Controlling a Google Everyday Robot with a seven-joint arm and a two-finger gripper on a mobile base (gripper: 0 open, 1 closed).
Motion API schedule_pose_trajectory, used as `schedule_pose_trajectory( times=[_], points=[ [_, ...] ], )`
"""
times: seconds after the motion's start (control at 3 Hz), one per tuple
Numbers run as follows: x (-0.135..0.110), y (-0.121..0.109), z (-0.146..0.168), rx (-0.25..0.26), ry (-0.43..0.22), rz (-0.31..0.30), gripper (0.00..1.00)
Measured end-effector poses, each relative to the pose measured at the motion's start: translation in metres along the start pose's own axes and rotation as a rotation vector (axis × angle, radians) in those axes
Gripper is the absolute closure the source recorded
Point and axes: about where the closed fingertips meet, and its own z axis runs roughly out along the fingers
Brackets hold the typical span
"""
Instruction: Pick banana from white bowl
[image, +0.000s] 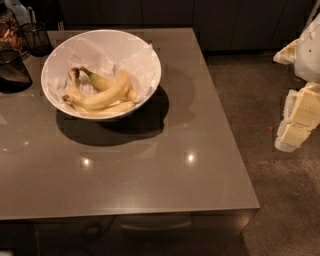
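The white bowl (145, 55), lined with crumpled white paper, stands at the back left of the grey table. Three bananas lie in its near half. The banana (102, 97) is the plump pale yellow one in the middle, curved, with its dark stem end pointing left. A slimmer banana (107, 110) lies under it along the near wall. A shorter one with a greenish stem (98, 80) lies behind it. My gripper (299, 112) hangs at the far right, off the table over the floor, well away from the bowl and holding nothing that I can see.
Dark glass containers (12, 70) and a wire holder (37, 37) stand at the table's back left, close to the bowl. The table's right edge (235, 135) drops to a speckled floor. Dark cabinets run along the back.
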Motion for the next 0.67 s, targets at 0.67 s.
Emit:
schedule_pose_trajectory(
  times=[0.67],
  points=[
    [-0.011,-0.004,-0.001,0.01,-0.01,-0.034,0.0]
  ],
)
